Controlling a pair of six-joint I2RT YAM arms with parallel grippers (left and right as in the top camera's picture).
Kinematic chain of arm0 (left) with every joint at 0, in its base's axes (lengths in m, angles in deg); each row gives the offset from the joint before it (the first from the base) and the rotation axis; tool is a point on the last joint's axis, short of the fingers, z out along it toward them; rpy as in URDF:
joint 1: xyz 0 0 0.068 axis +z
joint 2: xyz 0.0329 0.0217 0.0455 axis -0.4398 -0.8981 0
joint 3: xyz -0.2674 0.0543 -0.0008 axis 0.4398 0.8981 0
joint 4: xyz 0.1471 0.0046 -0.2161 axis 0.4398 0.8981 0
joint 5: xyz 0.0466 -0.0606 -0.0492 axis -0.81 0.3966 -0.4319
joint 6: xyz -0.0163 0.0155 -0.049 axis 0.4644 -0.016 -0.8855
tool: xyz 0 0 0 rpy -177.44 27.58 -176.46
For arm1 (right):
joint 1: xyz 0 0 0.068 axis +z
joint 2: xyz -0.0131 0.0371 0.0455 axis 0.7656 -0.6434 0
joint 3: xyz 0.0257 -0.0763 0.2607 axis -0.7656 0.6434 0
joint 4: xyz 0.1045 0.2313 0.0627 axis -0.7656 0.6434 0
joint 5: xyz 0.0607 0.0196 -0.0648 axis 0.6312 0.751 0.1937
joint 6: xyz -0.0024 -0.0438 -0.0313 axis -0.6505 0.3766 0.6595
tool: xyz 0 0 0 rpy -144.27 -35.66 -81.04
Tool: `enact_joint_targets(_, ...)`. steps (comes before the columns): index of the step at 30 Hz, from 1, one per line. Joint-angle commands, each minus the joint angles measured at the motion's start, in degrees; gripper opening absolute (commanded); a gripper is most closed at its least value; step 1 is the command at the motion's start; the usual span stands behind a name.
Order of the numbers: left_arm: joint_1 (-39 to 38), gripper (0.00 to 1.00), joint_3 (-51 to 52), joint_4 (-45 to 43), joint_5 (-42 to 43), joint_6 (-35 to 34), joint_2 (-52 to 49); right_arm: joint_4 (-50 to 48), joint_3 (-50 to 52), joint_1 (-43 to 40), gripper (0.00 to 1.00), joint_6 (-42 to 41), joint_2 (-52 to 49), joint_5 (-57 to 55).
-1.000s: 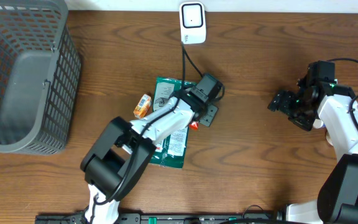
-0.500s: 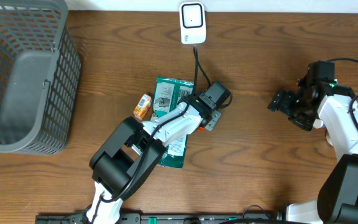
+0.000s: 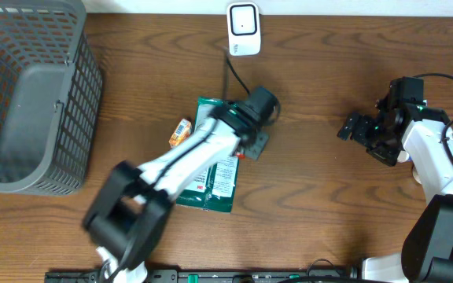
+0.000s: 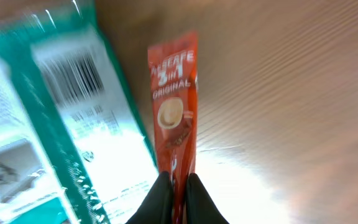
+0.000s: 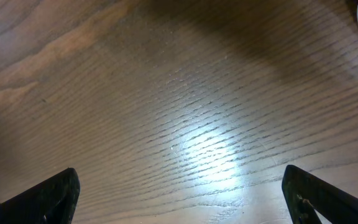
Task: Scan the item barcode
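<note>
Robot's left pincer [image 4: 179,184] is pinching a red coffee sachet [image 4: 176,112] tight nr table [image 3: 329,196] middle, right pincer [image 5: 182,193] is gaping empty; pickup looking done, scan at far-edge scanner [image 3: 243,29] apparently remaining.

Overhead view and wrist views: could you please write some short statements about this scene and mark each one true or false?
1. The left gripper is shut on the slim red coffee sachet. True.
2. The red sachet lies inside the grey mesh basket. False: the left gripper holds it, next to the green foil packet.
3. The right gripper is open over bare wood. True.
4. The white rounded scanner stands beside the right arm. False: it stands at the table's far edge, in the centre.
</note>
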Motion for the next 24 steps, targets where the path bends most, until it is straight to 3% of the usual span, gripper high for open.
enact_joint_targets(1, 5.33, 0.07, -2.8, 0.74, 19.08, 0.33, 8.09, 0.07, 0.33, -0.09, 0.99, 0.72, 1.2, -0.55)
enact_joint_targets(4, 11.37, 0.07, -2.8, 1.38, 31.3, 0.33, 11.52, 0.04, 0.33, -0.07, 0.99, 0.7, 1.2, -0.55)
enact_joint_targets(9, 16.74, 0.07, -2.75, 2.12, 39.06, 0.33, 12.09, 0.04, 0.33, -0.07, 0.99, 0.72, 1.2, -0.55)
enact_joint_targets(14, 17.22, 0.07, -2.69, 3.15, 36.46, 0.63, 11.43, 0.04, 0.33, -0.07, 0.99, 0.7, 1.2, -0.55)
enact_joint_targets(17, 14.75, 0.08, -1.92, 5.09, 27.5, 1.7, 11.39, 0.04, 0.33, -0.07, 0.99, 0.7, 1.2, -0.55)
enact_joint_targets(18, 13.44, 0.11, -1.6, 5.92, 23.63, 2.19, 11.37, 0.04, 0.33, -0.07, 0.99, 0.7, 1.2, -0.52)
enact_joint_targets(21, 8.94, 0.49, -0.72, 7.61, 13.4, 3.5, 10.69, 0.04, 0.33, -0.07, 0.99, 0.7, 1.2, -0.52)
enact_joint_targets(22, 7.23, 0.56, -0.57, 7.98, 10.01, 3.82, 10.23, 0.02, 0.33, -0.07, 0.99, 0.7, 1.2, -0.52)
enact_joint_targets(24, 3.65, 0.6, -0.46, 8.09, 3.19, 4.66, 8.46, 0.02, 0.33, -0.07, 0.99, 0.7, 1.2, -0.52)
